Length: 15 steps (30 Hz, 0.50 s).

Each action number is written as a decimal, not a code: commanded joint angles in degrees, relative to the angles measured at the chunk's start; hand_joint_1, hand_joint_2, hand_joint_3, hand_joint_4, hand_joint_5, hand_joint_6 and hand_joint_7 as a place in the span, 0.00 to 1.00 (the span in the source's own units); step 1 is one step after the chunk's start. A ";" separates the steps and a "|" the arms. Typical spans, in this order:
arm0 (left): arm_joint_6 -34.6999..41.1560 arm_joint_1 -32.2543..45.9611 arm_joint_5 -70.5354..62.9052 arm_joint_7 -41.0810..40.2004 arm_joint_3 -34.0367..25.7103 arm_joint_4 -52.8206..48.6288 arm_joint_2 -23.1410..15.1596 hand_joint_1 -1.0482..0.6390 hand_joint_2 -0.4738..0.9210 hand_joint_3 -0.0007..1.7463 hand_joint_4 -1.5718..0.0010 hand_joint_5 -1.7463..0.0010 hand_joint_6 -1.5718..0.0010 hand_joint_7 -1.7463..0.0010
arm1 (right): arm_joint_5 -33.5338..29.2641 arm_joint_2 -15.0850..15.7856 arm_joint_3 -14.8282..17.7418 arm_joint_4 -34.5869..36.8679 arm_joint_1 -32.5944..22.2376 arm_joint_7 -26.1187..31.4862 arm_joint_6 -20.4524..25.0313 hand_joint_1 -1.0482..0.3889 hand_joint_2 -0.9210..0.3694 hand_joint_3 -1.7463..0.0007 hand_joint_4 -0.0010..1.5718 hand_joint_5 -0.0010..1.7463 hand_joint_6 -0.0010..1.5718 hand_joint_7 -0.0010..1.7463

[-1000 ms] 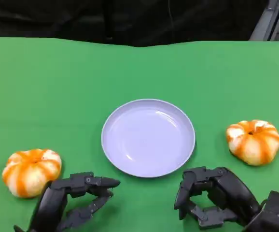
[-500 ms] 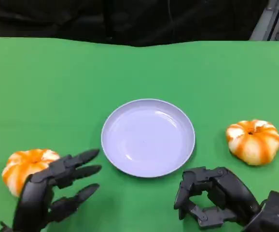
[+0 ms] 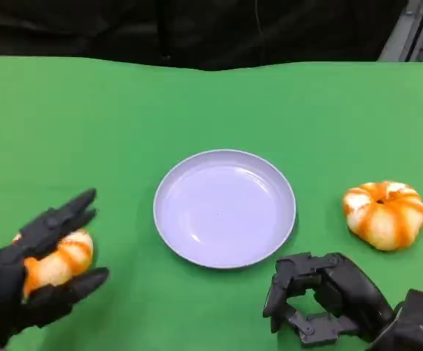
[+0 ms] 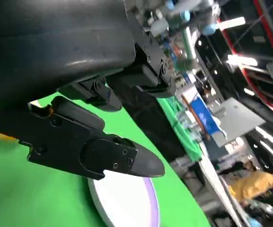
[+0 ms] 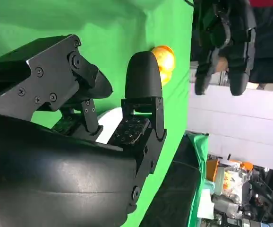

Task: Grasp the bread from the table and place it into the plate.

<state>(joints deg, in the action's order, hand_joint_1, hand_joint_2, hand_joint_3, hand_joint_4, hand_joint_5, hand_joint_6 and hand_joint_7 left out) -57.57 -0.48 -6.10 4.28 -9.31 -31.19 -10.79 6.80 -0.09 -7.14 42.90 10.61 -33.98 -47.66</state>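
A green worktop (image 3: 211,102) holds a round, pale purple plate (image 3: 225,208) in the middle. There are two buns of bread, both orange with white stripes, shaped a bit like small pumpkins. The left bread (image 3: 59,259) sits on the worktop near the front left side, well apart from the plate. The robot's left hand (image 3: 28,274) is above this bread, with its black fingers (image 3: 65,216) spread wide, some over the top of the bun and one above its front side. The pictures do not let us tell if the fingers press on the bread or not. The bread looks like it is on the green cloth, not lifted. The right bread (image 3: 384,213) lies on the right side of the worktop, near the plate but not touching it. The right hand (image 3: 323,298) is low at the front, just in front of the plate's right part, with its fingers curled in and nothing inside them. In the left wrist view a bit of the plate (image 4: 127,203) shows past one black finger (image 4: 108,153).
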 commanded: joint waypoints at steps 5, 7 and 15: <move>3.71 1.66 -12.00 -10.36 -3.18 3.32 -4.14 0.15 1.00 0.07 0.73 1.00 0.71 1.00 | -0.02 0.39 0.20 -0.48 0.04 -0.04 -0.40 0.80 0.27 0.38 0.61 0.76 0.60 0.61; 5.31 2.04 -15.26 -12.68 -3.08 4.29 -4.96 0.12 1.00 0.07 0.74 1.00 0.69 0.99 | -0.03 0.43 0.21 -0.39 0.08 -0.09 -0.53 0.80 0.27 0.38 0.60 0.76 0.60 0.61; 19.98 3.99 -28.41 -19.74 -0.36 10.68 -8.58 0.04 1.00 0.08 0.75 1.00 0.61 0.98 | 0.42 0.31 0.17 -1.03 -0.12 -0.41 0.37 0.81 0.27 0.37 0.60 0.76 0.60 0.61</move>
<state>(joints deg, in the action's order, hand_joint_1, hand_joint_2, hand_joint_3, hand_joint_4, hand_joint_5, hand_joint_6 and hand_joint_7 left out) -40.65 2.51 -32.55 -13.57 -10.60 -22.21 -17.63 6.81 -0.10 -7.17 42.43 10.60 -34.10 -47.57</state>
